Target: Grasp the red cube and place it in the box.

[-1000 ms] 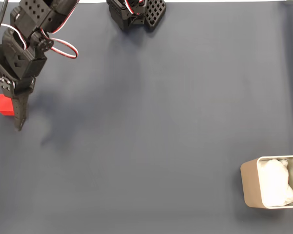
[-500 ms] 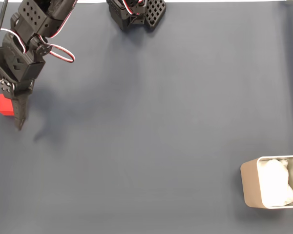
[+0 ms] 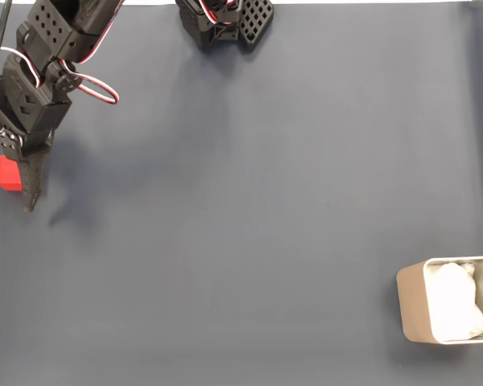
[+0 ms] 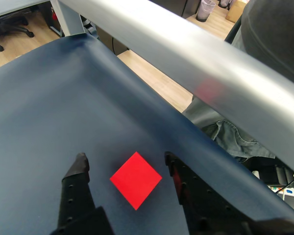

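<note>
the hand (image 4: 125, 163) hangs spread apart around the red cube (image 4: 135, 179), not touching it.

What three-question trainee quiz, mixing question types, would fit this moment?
1. True or false: the end effector has closed on the red cube.
2. In the fixed view, where is the box? A) lower right B) upper left C) centre
3. Fill in: in the wrist view the cube lies ____ the two fingers.

Key
1. False. The jaws stand open, with gaps on both sides of the cube, which rests on the dark mat.
2. A. The cube is at the far left edge.
3. between
</note>
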